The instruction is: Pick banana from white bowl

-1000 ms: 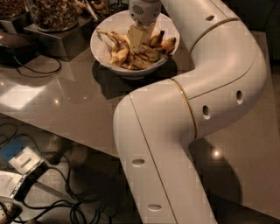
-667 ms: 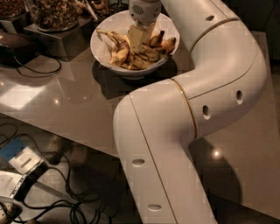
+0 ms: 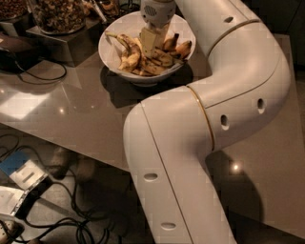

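The white bowl stands on the brown table near its far edge and holds a pile of bananas. A long curved banana with dark blotches lies at the left of the pile. Short orange-yellow bananas lie at the right. My gripper reaches straight down into the middle of the bowl, among the bananas, just right of the long banana. Its tips are hidden in the pile.
Glass jars of nuts stand on a dark stand at the far left, with a black cable on the table. My white arm covers the table's right half. Cables and boxes lie on the floor below.
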Controlling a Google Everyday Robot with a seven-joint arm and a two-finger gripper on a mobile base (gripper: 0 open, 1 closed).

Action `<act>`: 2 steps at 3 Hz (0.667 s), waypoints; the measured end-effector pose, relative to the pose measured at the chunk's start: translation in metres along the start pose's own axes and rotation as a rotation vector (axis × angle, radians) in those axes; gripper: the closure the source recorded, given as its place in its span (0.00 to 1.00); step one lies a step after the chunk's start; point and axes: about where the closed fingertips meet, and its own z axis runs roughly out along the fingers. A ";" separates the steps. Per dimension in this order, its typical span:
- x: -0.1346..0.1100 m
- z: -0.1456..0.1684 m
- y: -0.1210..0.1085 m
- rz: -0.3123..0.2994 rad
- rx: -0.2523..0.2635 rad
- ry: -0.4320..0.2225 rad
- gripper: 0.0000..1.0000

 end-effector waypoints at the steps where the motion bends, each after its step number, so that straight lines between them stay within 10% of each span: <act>1: 0.000 0.000 0.000 0.000 0.000 0.000 0.47; 2: 0.000 0.000 0.000 0.000 0.000 0.000 0.24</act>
